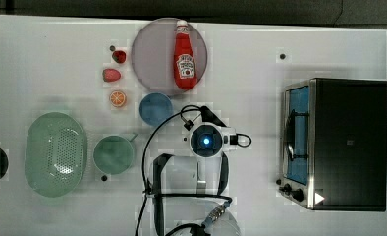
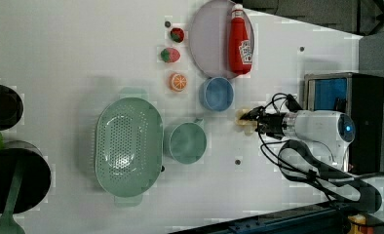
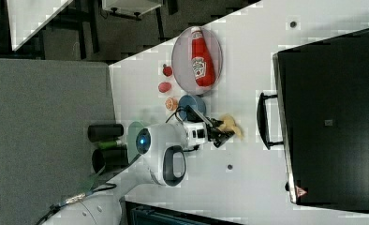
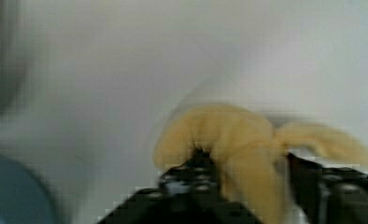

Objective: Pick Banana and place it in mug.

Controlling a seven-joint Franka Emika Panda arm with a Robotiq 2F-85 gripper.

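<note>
The banana [image 4: 238,140] sat between your gripper's [image 4: 247,186] two dark fingers [image 4: 191,172], and in the wrist view they stood on either side of its pale yellow body. I read that as a grasp under way, the jaws closing on the fruit. In the left view the banana [image 2: 244,122] showed as a pale lump at the tip of the gripper [image 2: 256,120], over bare table [image 2: 58,48] just beside the blue cup [image 2: 216,93]. In the right view it [image 3: 229,125] lay at the fingers' end between the blue cup [image 3: 188,105] and the toaster oven [image 3: 332,117]. Whether it had left the surface I could not tell.

The mug [image 1: 113,154], pale green with a stub handle, stood empty near the arm in the top view, on the top view's left of your wrist housing [image 1: 206,140]. The green perforated basket [image 1: 55,153] lay just beyond the mug.

Farther off, the ketchup bottle [image 1: 184,55] rested on the grey plate [image 1: 150,59], with two red strawberries [image 1: 111,74] and an orange slice [image 1: 117,99] beside it.

So, as I judge it, you had the pick still under way. The carry across to the mug and the release into it were left to do. The blue cup stood close to that path, so you needed clearance.
</note>
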